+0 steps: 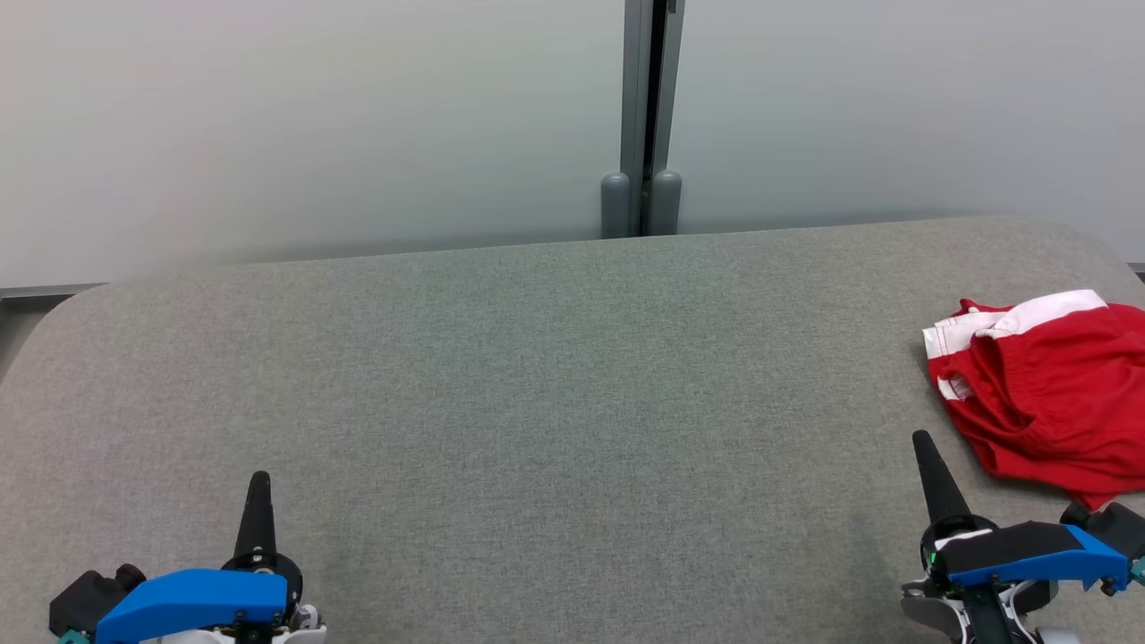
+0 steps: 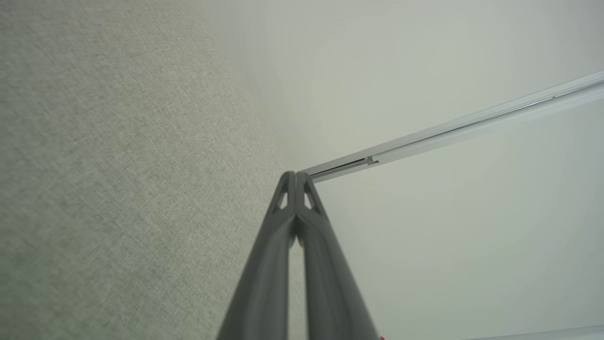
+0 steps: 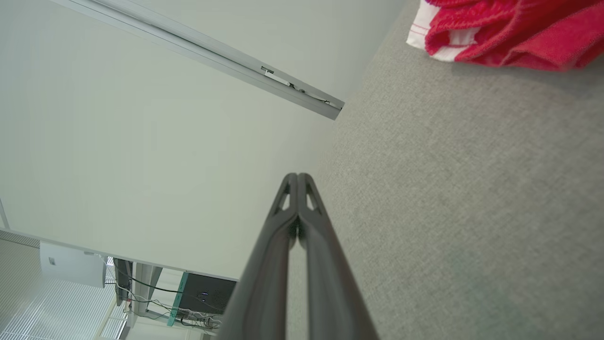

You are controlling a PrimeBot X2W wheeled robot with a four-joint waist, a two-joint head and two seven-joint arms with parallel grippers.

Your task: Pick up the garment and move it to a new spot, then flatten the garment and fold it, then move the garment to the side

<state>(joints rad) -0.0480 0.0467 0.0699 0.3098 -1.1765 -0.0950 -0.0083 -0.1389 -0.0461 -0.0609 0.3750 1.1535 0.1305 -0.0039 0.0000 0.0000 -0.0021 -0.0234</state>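
The garment (image 1: 1055, 394) is a crumpled red piece with a white band, lying at the right edge of the grey fabric-covered table (image 1: 555, 402). In the right wrist view the garment (image 3: 509, 28) sits at the top right. My right gripper (image 1: 921, 440) is shut with nothing in it, hovering just in front and left of the garment, its tips (image 3: 297, 175) pressed together. My left gripper (image 1: 259, 478) rests at the lower left over bare table, far from the garment. Its tips (image 2: 296, 174) are also pressed together, empty.
Pale wall panels (image 1: 313, 116) rise right behind the table, with a grey vertical joint post (image 1: 642, 179) at the middle. The table's corners are rounded. Equipment and cables (image 3: 188, 297) stand beyond the table's end in the right wrist view.
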